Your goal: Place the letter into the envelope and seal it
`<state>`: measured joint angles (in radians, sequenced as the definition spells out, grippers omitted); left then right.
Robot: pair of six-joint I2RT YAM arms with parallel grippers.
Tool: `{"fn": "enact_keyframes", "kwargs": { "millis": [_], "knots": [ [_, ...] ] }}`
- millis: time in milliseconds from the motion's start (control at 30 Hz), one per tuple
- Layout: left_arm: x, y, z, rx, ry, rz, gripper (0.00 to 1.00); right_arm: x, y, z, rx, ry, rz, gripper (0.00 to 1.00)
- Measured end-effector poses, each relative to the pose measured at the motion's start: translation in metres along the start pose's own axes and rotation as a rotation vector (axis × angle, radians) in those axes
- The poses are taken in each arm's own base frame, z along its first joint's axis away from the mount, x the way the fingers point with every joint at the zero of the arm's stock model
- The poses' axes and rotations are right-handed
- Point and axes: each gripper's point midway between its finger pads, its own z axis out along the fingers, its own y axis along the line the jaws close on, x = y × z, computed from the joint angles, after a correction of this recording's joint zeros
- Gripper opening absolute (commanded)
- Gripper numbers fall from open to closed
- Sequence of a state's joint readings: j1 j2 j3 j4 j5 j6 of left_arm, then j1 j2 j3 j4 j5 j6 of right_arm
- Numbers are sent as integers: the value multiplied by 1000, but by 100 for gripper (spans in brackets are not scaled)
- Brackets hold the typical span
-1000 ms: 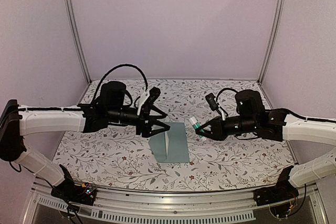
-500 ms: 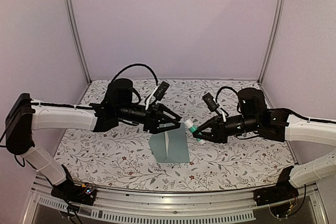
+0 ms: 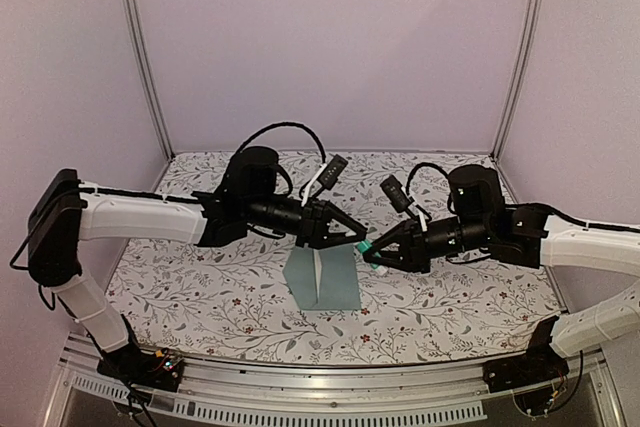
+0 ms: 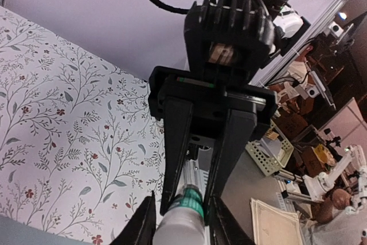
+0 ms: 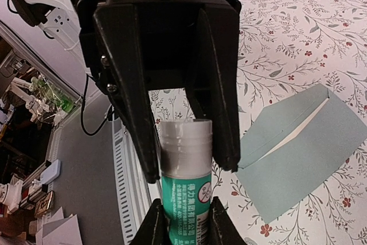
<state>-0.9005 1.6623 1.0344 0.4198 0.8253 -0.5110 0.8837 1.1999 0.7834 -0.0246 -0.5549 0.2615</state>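
Observation:
The pale teal envelope point(image 3: 322, 282) lies flat at mid-table, its flap open and a whitish strip of its inside showing; the right wrist view has it too point(image 5: 304, 147). The letter is out of view. Both grippers meet in the air just above the envelope's far right corner. My right gripper point(image 3: 377, 256) point(image 5: 183, 222) is shut on the green body of a glue stick point(image 5: 184, 190). My left gripper point(image 3: 358, 238) point(image 4: 180, 225) faces it, its fingers point(image 5: 140, 130) closing on either side of the stick's white cap point(image 4: 178, 230).
The table is covered with a floral cloth point(image 3: 200, 287) and walled in by plain lilac panels and metal posts point(image 3: 140, 57). A metal rail point(image 3: 330, 402) runs along the near edge. Beyond the table lies a stack of tan sheets point(image 4: 275, 222) on the floor.
My left arm reached right from over the envelope to the glue stick, and its jaws narrowed around the cap. The right gripper edged slightly left, still holding the stick.

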Motion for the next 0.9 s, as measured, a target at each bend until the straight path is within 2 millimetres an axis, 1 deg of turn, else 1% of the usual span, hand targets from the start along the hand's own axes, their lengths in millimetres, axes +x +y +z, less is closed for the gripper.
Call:
{"fn": "enact_keyframes", "kwargs": {
  "millis": [67, 100, 167, 200, 233, 267, 300, 333, 367, 400, 500, 600, 700, 767, 900],
  "knots": [
    [1, -2, 1, 2, 4, 2, 4, 0, 0, 0, 0, 3, -4, 13],
    [1, -2, 1, 3, 5, -3, 0, 0, 0, 0, 1, 4, -7, 13],
    [1, -2, 2, 2, 6, -7, 0, 0, 0, 0, 2, 7, -12, 15],
    [1, -2, 2, 3, 6, -10, 0, 0, 1, 0, 2, 7, -13, 23],
    [0, -2, 1, 0, 6, -11, 0, 0, 0, 0, 4, 7, -12, 35],
    [1, -1, 2, -1, 6, -14, 0, 0, 0, 0, 5, 8, -12, 52],
    [0, -1, 2, -4, 4, -15, 0, 0, -1, 0, 8, 7, -8, 72],
    [-1, 1, 2, -15, -1, -18, 0, -1, -2, 0, 16, 2, -5, 84],
    [-2, 1, 1, -22, -6, -19, 0, -2, -3, 0, 25, -3, -6, 93],
    [-3, 0, 1, -27, -12, -19, 0, -4, -4, -1, 34, -10, -5, 97],
    [-11, -6, -7, -44, -54, -12, 0, -14, -4, -5, 50, -61, 2, 99],
    [-27, -21, -18, -34, -125, 14, 0, -31, 5, -15, 29, -166, 2, 99],
    [-49, -42, -30, 0, -217, 55, 0, -46, 13, -22, -23, -287, 18, 96],
    [-60, -53, -36, 25, -268, 75, 0, -49, 16, -24, -60, -344, 42, 93],
    [-75, -63, -44, 51, -349, 89, 0, -61, 25, -27, -133, -425, 67, 87]
  ]
}}
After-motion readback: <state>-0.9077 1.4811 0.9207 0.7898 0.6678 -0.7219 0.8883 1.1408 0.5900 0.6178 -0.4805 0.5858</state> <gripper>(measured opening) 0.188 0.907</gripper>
